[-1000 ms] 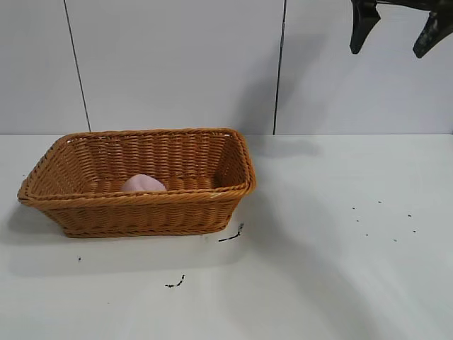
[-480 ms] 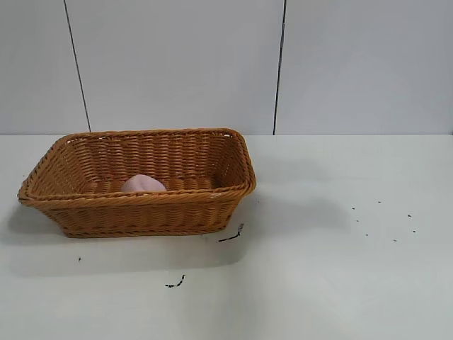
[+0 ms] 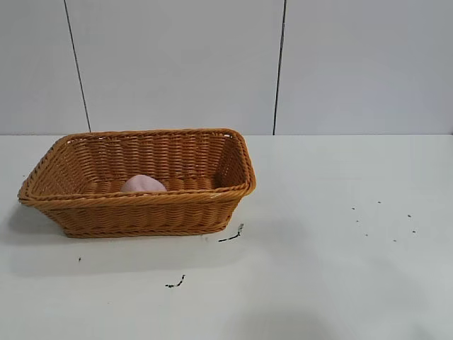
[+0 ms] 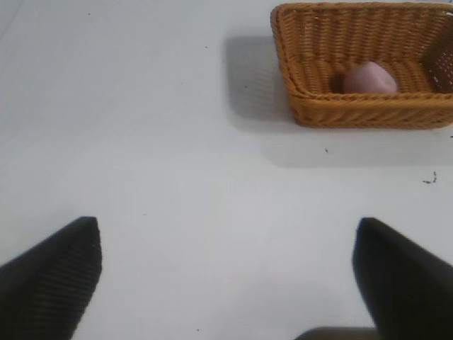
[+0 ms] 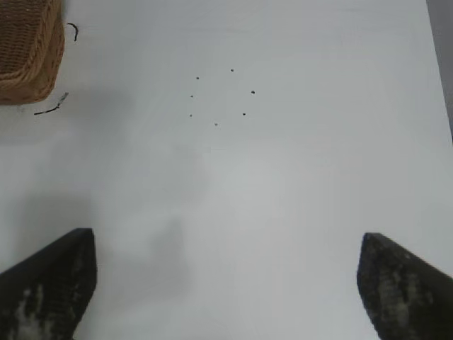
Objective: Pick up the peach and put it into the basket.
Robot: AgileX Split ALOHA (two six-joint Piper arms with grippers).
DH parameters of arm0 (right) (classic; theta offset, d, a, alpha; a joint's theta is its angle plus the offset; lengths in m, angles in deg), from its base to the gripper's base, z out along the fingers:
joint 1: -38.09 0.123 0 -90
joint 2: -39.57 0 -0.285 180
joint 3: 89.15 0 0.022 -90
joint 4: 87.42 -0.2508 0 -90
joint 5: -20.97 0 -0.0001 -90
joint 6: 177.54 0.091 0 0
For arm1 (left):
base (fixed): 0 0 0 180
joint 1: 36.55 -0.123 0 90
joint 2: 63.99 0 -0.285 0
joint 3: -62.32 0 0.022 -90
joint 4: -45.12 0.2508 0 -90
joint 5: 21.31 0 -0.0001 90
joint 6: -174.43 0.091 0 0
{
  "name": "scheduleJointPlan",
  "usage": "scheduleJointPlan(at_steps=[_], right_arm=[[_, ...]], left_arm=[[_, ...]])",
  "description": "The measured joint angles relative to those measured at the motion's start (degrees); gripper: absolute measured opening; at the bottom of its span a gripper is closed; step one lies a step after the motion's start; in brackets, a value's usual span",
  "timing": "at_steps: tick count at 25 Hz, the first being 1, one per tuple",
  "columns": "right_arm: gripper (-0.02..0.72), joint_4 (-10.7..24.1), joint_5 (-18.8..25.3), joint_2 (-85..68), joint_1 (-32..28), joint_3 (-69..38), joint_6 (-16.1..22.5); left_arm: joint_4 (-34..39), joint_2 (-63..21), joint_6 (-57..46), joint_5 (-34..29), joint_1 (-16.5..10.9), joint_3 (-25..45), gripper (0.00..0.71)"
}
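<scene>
Looking from near to far: both arms have pulled out of my outside view since a second ago, when the right gripper (image 5: pixel 223 283) hung up at far right; it and the left gripper (image 4: pixel 226 273) sit spread wide over bare table (image 3: pixel 333 234). So I judge the job done: the dusty-pink, rounded peach (image 3: pixel 143 184) rests inside the basket (image 3: pixel 141 202)

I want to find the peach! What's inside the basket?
The peach sits inside the basket. Only its pink top shows; the front wall hides its lower part and the basket's floor.
</scene>
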State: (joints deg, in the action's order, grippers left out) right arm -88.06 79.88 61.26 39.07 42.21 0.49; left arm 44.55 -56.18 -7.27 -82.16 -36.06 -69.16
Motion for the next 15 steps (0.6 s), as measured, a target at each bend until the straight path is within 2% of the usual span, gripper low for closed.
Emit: scheduleJointPlan(at_steps=[15], right_arm=[[0.696,0.0,0.0,-14.08,0.0,-0.12,0.58]], left_arm=[[0.0,0.0,0.0,0.0,0.0,0.0,0.693]])
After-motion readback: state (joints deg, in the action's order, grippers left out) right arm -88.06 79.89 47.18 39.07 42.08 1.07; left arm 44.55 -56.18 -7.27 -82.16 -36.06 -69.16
